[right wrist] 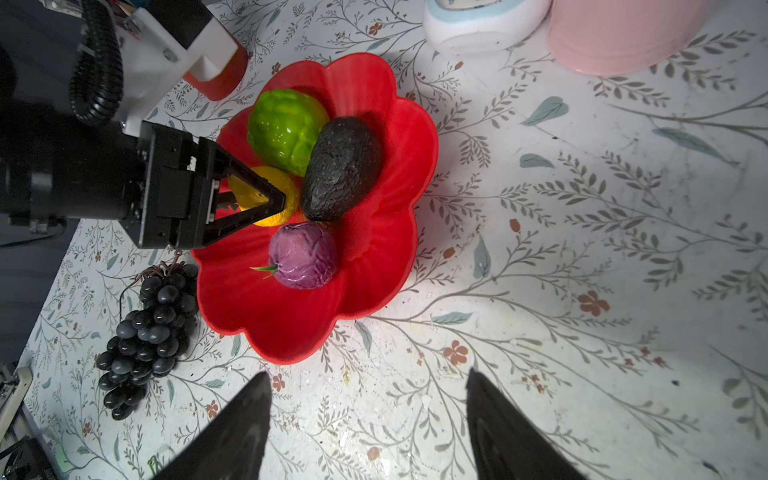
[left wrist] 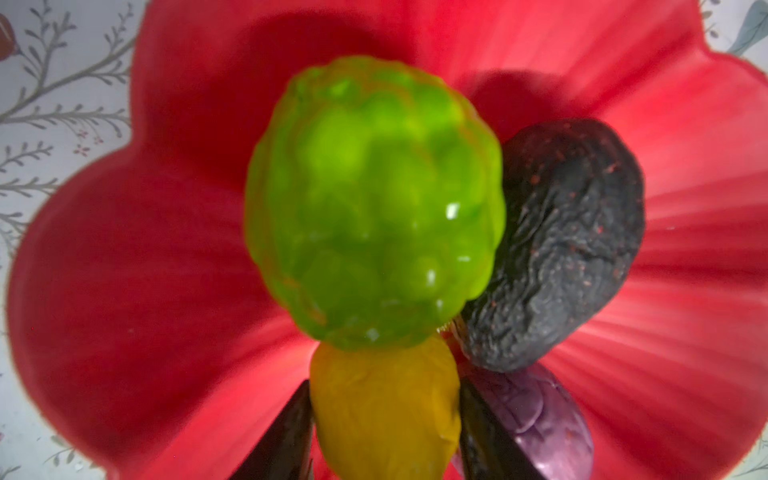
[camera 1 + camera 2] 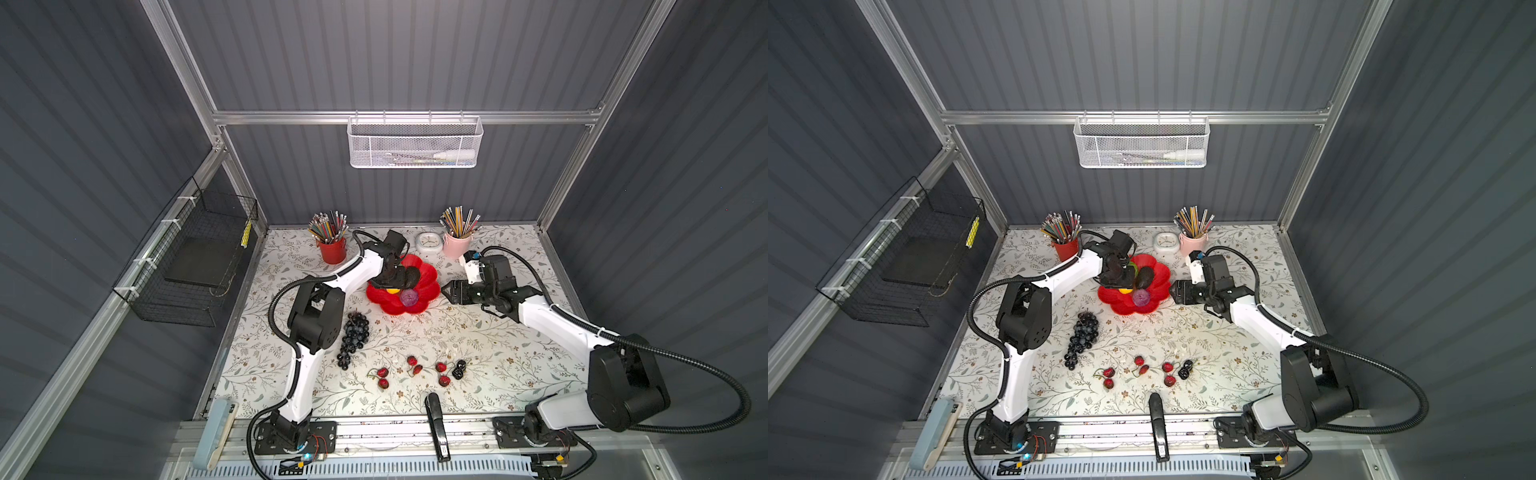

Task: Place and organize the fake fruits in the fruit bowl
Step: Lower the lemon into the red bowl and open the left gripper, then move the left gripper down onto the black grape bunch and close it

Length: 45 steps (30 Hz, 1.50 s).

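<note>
Fruit bowl (image 3: 424, 270): glossy red plastic, shallow, flower-shaped with a scalloped, ribbed rim. It sits far-centre on the floral-patterned counter (image 3: 478, 353).

Four fruits lie inside, packed together:
- bumpy lime-green ball (image 1: 282, 129), shiny, on the far side
- dark avocado (image 1: 340, 166), matt and wrinkled, leaning against the ball
- yellow pear (image 2: 386, 407), smooth
- purple round fruit (image 1: 303, 255), veined skin, green stem, nearest the front

Loose on the counter:
- dark grape bunch (image 3: 353, 338), glossy beads tapering to a point, just left of and nearer than the bowl
- red stemmed cherries (image 3: 381, 376) in pairs along the near side
- tiny black cluster (image 3: 458, 369) to the right of the cherries

Left hand (image 1: 274, 199) is low over the bowl with its fingers partly apart on either side of the pear. Cannot tell whether they press on it.

Right hand (image 1: 368, 372) is just right of the bowl, fingers spread wide with nothing between them.

In both top views the left hand hides all or most of the ball and most of the pear. The wrist views show them plainly. Only the top views show the cherries and the cluster.
</note>
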Available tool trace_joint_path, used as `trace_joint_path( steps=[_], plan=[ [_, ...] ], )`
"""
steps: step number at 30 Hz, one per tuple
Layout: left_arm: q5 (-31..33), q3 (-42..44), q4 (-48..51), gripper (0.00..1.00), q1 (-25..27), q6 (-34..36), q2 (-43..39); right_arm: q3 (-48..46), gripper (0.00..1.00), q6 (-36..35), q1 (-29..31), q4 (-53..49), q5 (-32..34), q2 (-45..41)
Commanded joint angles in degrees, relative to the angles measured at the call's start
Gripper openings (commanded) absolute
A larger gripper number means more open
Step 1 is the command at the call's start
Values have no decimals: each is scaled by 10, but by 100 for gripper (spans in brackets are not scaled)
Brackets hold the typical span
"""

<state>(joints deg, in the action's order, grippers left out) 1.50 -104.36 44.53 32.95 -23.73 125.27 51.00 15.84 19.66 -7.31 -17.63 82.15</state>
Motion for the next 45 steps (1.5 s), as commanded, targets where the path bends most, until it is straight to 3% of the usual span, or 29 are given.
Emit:
trace_joint_path(
  steps=[1,12,21,28,31,34,41,45],
  plan=[
    [-10,10,-5,57,1,-5,8,20,74,-8,1,-2,-10,9],
    [0,13,16,68,1,-4,-22,21,74,-6,3,-3,-11,2],
    [47,73,69,75,1,16,-143,28,73,-14,9,-27,2,-34],
    [60,219,74,70,-1,-30,-278,39,73,-20,21,-49,11,-28],
    [86,291,64,62,-6,-47,-319,52,72,-19,31,-54,8,-13],
    [59,348,37,56,-34,-52,-351,73,72,-21,49,-68,14,6],
    [14,397,2,51,-79,-27,-379,110,71,-9,73,-84,12,43],
    [-13,407,-18,42,-108,-10,-365,124,70,-1,81,-89,11,54]
  ],
)
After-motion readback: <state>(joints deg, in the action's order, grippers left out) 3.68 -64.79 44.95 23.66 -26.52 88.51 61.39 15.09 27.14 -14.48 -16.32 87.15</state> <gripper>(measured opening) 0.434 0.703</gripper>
